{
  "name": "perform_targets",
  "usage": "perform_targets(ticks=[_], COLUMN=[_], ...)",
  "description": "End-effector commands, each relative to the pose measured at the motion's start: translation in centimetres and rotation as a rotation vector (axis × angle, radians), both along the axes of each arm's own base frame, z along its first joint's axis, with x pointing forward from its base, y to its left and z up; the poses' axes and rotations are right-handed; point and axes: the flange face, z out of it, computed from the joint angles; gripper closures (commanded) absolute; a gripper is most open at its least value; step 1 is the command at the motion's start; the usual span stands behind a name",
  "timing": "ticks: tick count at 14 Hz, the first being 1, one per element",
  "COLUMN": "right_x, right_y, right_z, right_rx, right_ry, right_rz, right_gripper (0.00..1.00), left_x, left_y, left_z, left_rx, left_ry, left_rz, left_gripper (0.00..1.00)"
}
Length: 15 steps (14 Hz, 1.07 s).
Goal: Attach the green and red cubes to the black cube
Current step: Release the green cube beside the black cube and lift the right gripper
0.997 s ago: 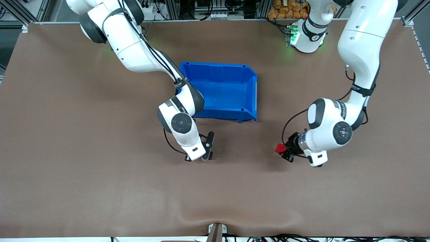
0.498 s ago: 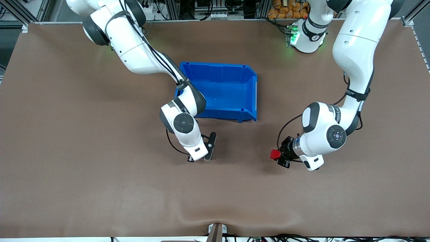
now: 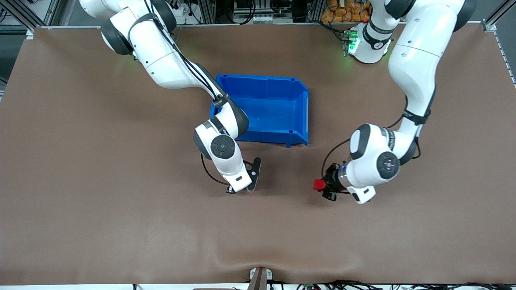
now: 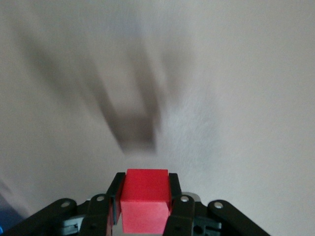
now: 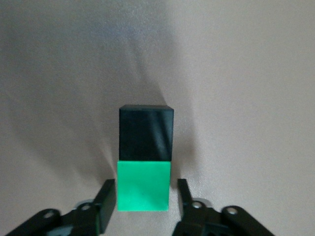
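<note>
Jaws of the left gripper (image 4: pixel 144 216) clench the red cube (image 4: pixel 144 199); the right gripper (image 5: pixel 142 206) stands released around the green cube (image 5: pixel 143 187), joined to the black cube (image 5: pixel 146 132).

High front camera; two close wrist cameras

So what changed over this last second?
The left hand, shut on the red cube, carried it over the table toward the right arm's end. The right hand opened, letting go of the green cube, which touches the black cube. The blue bin stayed put.
</note>
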Motion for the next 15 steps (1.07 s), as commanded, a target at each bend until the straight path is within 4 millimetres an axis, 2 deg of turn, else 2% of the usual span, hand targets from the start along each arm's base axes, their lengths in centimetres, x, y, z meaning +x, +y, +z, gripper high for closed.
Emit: perform_targets(ticks=[1,2,5,6,9,10,12,14,15], right_x=[0.4,0.5,1.1,1.3,2.7,3.5,4.7,5.6,6.1], right_y=[0.4,0.4,-0.6,-1.5,-4.5,-6.1,-9.1,-11.6,-13.0], right_z=[0.6,1.1,3.8,4.6,8.8,9.9,12.5,15.0,16.2], right_rx=[-0.028,-0.03,-0.029,-0.046,-0.055,-0.055,-0.053,-0.05,-0.045], right_ry=[-0.036,-0.043,-0.046,-0.022,0.002,0.009,0.013,0.008,-0.001], right_rz=[0.006,0.009,-0.008,-0.023,-0.079,-0.103,-0.148,-0.186,-0.207], right_gripper=[0.0,0.0,0.0,0.0,0.0,0.0,0.0,0.0,0.0], left_x=[0.1,0.9,1.6,1.7,2.4,2.8,3.1,2.9,3.2], left_y=[-2.2,-2.4,-2.8,-2.9,-3.0,-3.2,-4.8,-7.7,-8.5], left_z=[1.4,2.3,3.8,3.8,3.7,3.4,3.2,3.6,3.3], left_rx=[-0.027,-0.041,-0.088,-0.093,-0.104,-0.111,-0.143,-0.151,-0.158], left_ry=[0.001,-0.007,-0.01,-0.008,-0.012,-0.015,-0.015,-0.032,-0.032], left_rz=[0.051,0.094,0.143,0.147,0.152,0.157,0.159,0.149,0.164], left_gripper=[1.0,1.0,1.0,1.0,1.0,1.0,1.0,1.0,1.0])
